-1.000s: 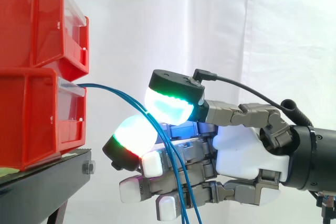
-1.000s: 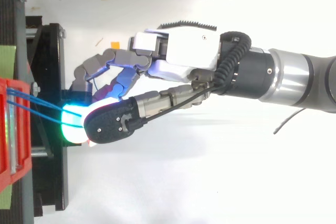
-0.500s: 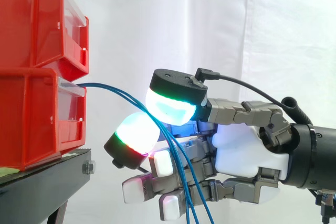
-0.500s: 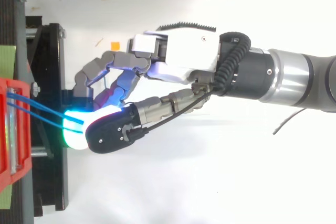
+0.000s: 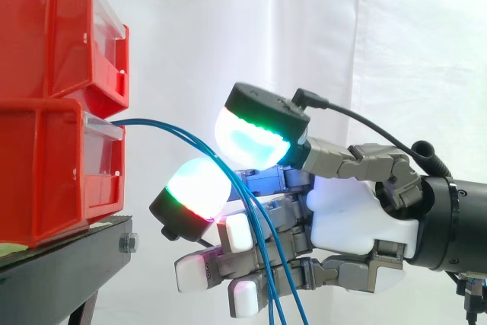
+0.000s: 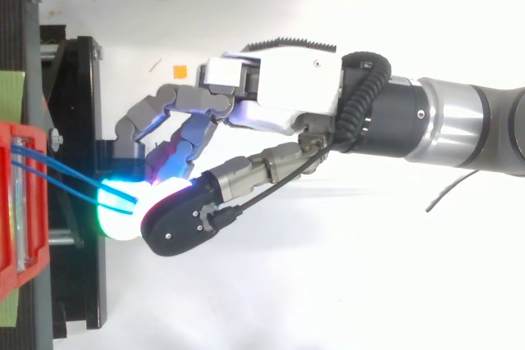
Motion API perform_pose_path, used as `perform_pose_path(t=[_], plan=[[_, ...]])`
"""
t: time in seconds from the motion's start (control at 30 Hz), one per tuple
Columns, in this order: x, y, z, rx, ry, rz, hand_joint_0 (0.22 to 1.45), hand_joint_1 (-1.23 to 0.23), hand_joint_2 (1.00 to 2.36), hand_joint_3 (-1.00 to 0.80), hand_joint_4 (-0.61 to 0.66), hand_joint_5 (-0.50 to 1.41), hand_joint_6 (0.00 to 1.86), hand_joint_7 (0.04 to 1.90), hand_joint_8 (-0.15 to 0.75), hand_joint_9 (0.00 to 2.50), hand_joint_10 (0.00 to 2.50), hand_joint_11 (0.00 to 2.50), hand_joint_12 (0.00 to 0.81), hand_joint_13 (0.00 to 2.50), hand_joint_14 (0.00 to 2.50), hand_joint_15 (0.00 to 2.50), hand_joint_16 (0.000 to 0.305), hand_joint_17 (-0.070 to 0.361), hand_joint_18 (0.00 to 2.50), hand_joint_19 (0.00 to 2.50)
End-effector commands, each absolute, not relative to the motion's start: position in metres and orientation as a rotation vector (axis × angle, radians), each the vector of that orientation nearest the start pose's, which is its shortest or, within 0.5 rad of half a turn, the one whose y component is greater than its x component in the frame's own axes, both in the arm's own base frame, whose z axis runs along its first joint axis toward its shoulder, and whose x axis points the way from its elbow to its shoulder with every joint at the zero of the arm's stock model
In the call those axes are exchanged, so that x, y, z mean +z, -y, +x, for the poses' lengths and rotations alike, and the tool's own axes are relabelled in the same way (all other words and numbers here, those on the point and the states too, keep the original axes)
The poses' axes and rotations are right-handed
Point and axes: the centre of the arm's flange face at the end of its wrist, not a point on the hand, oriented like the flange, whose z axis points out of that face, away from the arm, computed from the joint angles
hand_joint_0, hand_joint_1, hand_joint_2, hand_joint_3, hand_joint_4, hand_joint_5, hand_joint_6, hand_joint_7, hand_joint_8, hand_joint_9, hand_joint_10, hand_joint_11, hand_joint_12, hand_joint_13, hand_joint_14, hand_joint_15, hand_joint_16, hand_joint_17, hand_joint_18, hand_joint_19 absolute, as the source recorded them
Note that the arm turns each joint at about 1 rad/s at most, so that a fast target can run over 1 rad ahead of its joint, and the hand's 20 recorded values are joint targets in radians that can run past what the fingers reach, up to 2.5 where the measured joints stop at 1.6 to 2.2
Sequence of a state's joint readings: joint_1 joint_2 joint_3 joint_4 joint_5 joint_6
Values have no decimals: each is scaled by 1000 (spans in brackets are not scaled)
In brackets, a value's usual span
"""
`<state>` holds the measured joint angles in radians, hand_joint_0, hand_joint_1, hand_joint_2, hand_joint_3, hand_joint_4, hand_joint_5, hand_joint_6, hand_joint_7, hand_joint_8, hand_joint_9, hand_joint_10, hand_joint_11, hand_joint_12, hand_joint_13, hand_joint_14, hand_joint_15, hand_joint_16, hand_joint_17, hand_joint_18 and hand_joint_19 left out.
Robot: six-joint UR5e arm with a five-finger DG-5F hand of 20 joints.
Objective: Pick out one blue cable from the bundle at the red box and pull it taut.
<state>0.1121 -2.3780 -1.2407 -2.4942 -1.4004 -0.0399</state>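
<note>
The white curtain (image 5: 319, 28) backs the side view. The arm (image 6: 459, 125) comes in from the right, and the top view shows its grey and black length. Two red bins stand stacked at the left, the upper bin (image 5: 53, 28) on the lower bin (image 5: 46, 173); the side view gives their full faces, whereas the top view shows a strip of red at its left edge. Both rest on the black stand (image 5: 68, 264), which the top view shows as a dark frame (image 6: 78, 120) running up and down beside the bins.

The hand (image 5: 350, 211) reaches level toward the bins, its white palm to the right and its fingers pointing left; from above its white back (image 6: 287, 88) is plain. In the side view the two big glowing pads stand apart, the upper pad (image 5: 255, 138) cyan and green, the lower pad (image 5: 196, 188) white with a green and red rim; the other fingers lie nearly straight below them. The hand is thus open, clamped on nothing; from above the upper pad's black back covers that gap.

The blue cables (image 5: 183, 138) leave the clear front of the lower bin, arc rightward, pass through the gap between the two pads and hang down across the lower fingers; they sag in a curve. In the top view they are two near-straight lines (image 6: 66, 174) from the bin to the glowing pad.
</note>
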Motion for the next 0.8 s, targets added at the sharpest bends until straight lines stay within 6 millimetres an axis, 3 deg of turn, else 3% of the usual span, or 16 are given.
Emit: perform_pose_path(t=[0.0,0.27,0.77], plan=[[195,62,781,1229,-1049,1101,572,-549,1002,-476,172,-103,861,807,345,1119,19,491,405,813,13,346,56,127,806,637],[194,61,781,1229,-1052,1102,605,-550,1008,-414,152,-102,854,804,338,1123,17,483,403,815,13,343,55,125,804,644],[196,60,782,1233,-1051,1103,619,-727,1017,-138,130,-80,891,857,358,1194,20,494,420,862,13,337,59,132,878,615]])
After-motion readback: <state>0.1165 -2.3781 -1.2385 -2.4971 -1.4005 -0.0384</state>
